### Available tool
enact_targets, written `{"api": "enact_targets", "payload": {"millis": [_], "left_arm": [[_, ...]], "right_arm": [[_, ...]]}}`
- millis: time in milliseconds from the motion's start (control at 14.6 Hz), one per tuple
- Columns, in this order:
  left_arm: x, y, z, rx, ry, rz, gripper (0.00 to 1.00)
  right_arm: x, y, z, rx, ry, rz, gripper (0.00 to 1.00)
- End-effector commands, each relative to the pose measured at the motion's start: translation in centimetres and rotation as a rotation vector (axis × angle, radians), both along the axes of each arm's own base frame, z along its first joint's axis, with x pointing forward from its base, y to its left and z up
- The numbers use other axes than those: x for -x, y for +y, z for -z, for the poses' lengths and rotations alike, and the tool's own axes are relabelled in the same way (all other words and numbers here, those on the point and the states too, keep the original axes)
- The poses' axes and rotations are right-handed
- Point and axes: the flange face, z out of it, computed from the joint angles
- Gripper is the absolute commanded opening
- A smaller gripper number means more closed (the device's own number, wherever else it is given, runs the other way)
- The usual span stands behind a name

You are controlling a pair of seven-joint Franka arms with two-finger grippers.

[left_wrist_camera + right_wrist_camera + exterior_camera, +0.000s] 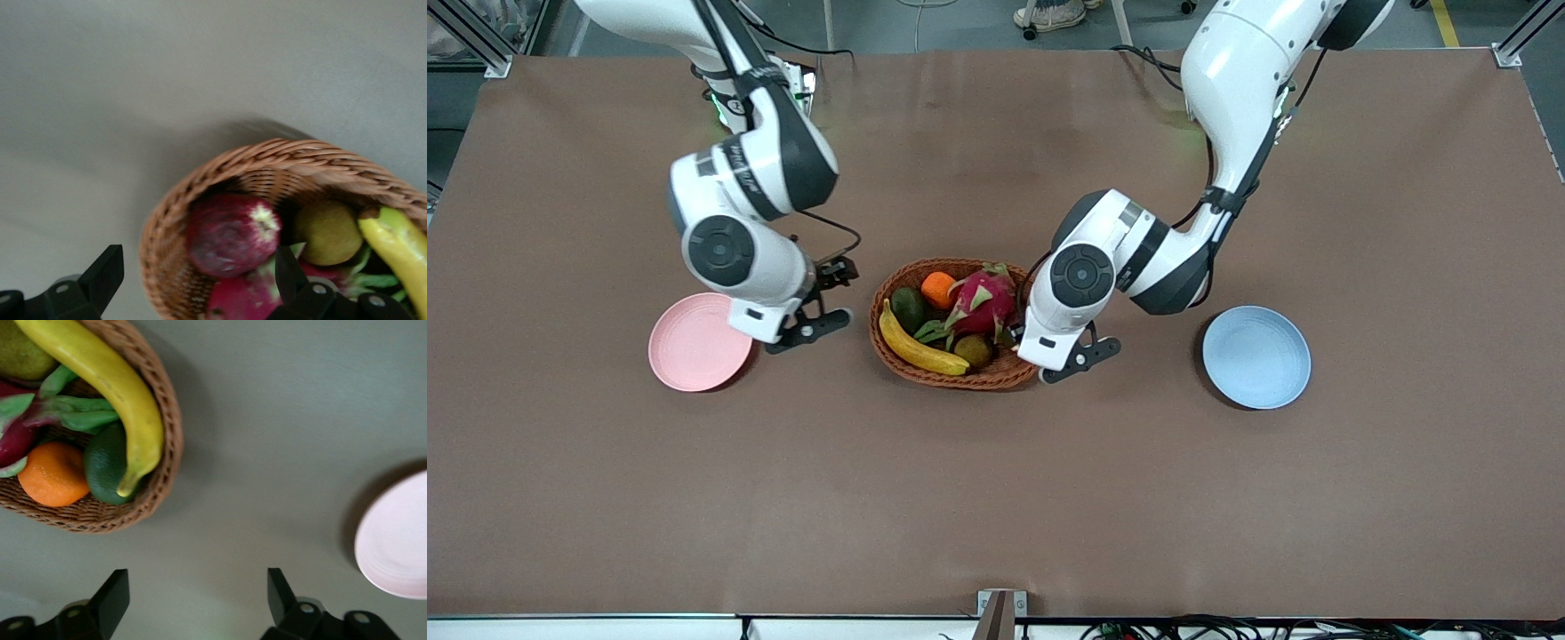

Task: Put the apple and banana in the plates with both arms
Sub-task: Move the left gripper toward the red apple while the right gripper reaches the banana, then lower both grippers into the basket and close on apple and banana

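**Inspector:** Where are the task items sitting?

**Assistant:** Both are lying in the wicker basket (996, 378) at mid-table. The banana (919, 348) is resting along the basket's edge toward the right arm's end, on the side nearer the front camera. The apple (230, 233) is showing in the left wrist view, lying against the basket wall beside the kiwi (328, 232) and touching the dragon fruit (985, 300).

**Inspector:** And the plates?

**Assistant:** The pink plate (694, 347) is lying toward the right arm's end, the blue plate (1256, 356) toward the left arm's end. Both are standing well apart from the basket.

**Inspector:** Gripper condition?

**Assistant:** The right gripper (197, 603) is hovering over bare table between the pink plate and the basket, fingers spread apart and holding nothing. The left gripper (200, 283) is hanging over the basket's end toward the left arm, fingers likewise spread; one fingertip (288, 273) is sitting just in front of the dragon fruit, and the apple is lying between the two fingers in that wrist view.

**Inspector:** Other contents?

**Assistant:** An orange (938, 290) and an avocado (908, 308) are lying in the basket beside the banana.
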Motion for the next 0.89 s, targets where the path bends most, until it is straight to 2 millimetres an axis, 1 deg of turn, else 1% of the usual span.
{"api": "enact_targets", "payload": {"millis": [0,69,206,343,480,549,686,823], "left_arm": [[0.1,-2.0,1.6,0.031,0.0,-0.052,1.0],[0.0,-2.4,2.4,0.031,0.005,-0.066,1.0],[-0.2,-3.0,3.1,0.041,0.019,-0.105,1.0],[0.0,-3.1,3.9,0.035,0.031,-0.118,1.0],[0.3,-3.1,5.4,0.017,0.048,-0.132,1.0],[0.7,-3.4,6.1,0.009,0.056,-0.138,1.0],[1.1,-3.6,6.5,-0.004,0.066,-0.156,1.0],[1.2,-3.4,6.8,-0.016,0.075,-0.158,1.0]], "right_arm": [[-0.2,0.8,1.6,-0.017,-0.01,0.004,0.87],[-0.2,1.4,2.7,-0.014,-0.009,-0.004,0.85],[0.0,2.8,4.0,-0.035,-0.017,-0.006,0.82],[0.0,3.8,5.3,-0.052,-0.021,0.015,0.82],[0.3,4.8,6.3,-0.056,-0.022,0.016,0.79],[0.4,5.2,6.8,-0.051,-0.023,0.025,0.79],[0.4,5.5,7.4,-0.048,-0.025,0.026,0.78],[0.5,5.5,7.7,-0.045,-0.022,0.025,0.75]]}}
